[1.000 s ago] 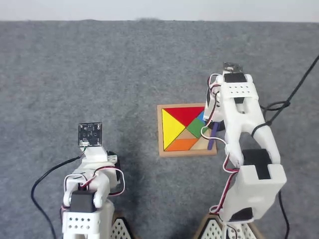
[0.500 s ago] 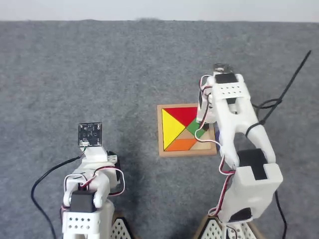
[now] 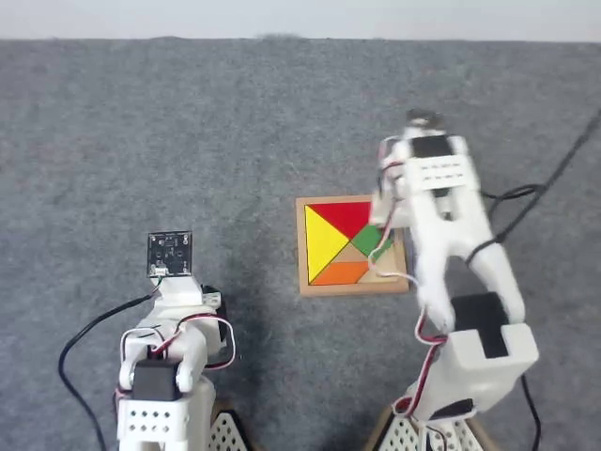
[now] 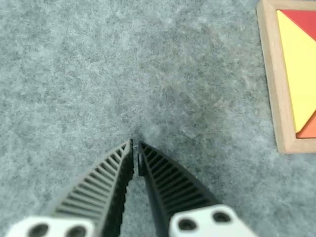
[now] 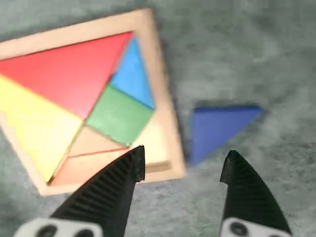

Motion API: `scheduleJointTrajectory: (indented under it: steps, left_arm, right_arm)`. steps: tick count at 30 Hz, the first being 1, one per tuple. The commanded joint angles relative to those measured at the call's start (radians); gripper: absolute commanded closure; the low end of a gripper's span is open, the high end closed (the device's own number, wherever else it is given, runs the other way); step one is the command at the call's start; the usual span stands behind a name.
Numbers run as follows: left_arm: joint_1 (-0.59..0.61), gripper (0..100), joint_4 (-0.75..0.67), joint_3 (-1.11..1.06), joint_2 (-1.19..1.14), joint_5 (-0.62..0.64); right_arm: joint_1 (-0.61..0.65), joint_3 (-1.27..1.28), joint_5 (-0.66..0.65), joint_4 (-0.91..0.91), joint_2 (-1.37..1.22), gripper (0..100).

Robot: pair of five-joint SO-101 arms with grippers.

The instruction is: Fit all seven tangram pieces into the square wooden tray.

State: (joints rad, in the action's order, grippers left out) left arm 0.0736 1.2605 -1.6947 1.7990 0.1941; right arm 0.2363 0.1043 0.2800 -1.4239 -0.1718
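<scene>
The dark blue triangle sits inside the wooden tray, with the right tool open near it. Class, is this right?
Not quite. The dark blue triangle lies on the grey mat just outside the wooden tray, beside its rim, not inside it, as the right wrist view shows. The right tool is indeed open near it.

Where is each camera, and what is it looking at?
High view: fixed above the table, looking down on the tray, the left arm and the right arm.
Left wrist view: on the left arm, looking down past the shut left gripper at the table, with the tray at the edge.
Right wrist view: on the right arm, looking down past the open right gripper at the tray and a dark blue triangle outside it.
Shared: all three show the tray's red piece and yellow piece.
</scene>
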Motion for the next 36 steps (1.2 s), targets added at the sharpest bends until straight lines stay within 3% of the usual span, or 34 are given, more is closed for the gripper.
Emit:
scheduleJointTrajectory:
  steps: [1, 6, 8, 12, 21, 30, 36]
  left_arm:
    - [0.006, 99, 0.002, 0.012, 0.02, -0.011]
    - [0.006, 99, 0.002, 0.012, 0.02, -0.011]
    - [0.006, 99, 0.002, 0.012, 0.02, -0.011]
    - [0.006, 99, 0.002, 0.012, 0.02, -0.011]
    - [0.006, 99, 0.002, 0.012, 0.02, -0.011]
    - [0.006, 99, 0.002, 0.012, 0.02, -0.011]
    - [0.006, 99, 0.002, 0.012, 0.02, -0.011]
  right_arm:
    - [0.004, -0.002, -0.069, -0.012, 0.084, 74.6]
    - [-0.222, 0.029, -0.081, -0.016, 0.12, 83.1]
    - [-0.254, 0.072, -0.011, 0.025, 0.09, 87.2]
    - [-0.243, 0.124, 0.183, 0.125, -0.03, 86.4]
    - [-0.194, -0.186, 0.259, 0.018, -0.312, 86.5]
    - [-0.182, -0.195, 0.226, -0.027, -0.364, 86.6]
    - [-0.179, -0.043, 0.17, 0.105, -0.274, 86.0]
